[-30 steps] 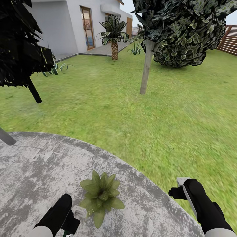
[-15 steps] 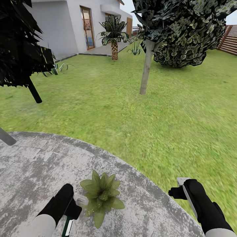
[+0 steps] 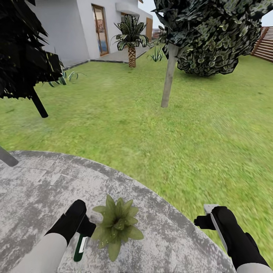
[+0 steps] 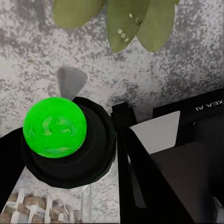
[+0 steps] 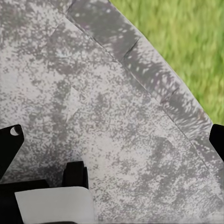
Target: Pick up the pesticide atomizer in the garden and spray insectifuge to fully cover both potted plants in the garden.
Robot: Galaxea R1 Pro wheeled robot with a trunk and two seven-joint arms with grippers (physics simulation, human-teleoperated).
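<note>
On the round grey stone patio [image 3: 38, 189] stands one potted plant [image 3: 115, 223], a rosette of pointed green leaves; its speckled leaves [image 4: 123, 18] also show in the left wrist view. My left gripper [image 3: 85, 227] is just left of the plant, shut on the pesticide atomizer [image 3: 80, 246], a dark green bottle with a white label hanging below the hand. The left wrist view has its black top with a bright green cap [image 4: 55, 127] close up. My right gripper [image 3: 206, 219] hovers over the patio's right edge, open and holding nothing [image 5: 113, 140].
Green lawn [image 3: 151, 132] stretches beyond the patio. A thin tree trunk [image 3: 168, 76] and a big dark bush [image 3: 212, 45] stand ahead, with a palm [image 3: 131, 41] by the white house [image 3: 76, 30]. A brown fence [image 3: 263, 47] is far right and a dark leaning pole [image 3: 38, 104] left.
My left arm has risen and moved forward beside the plant, bringing the green bottle into fuller view under the gripper. The right arm has stayed put.
</note>
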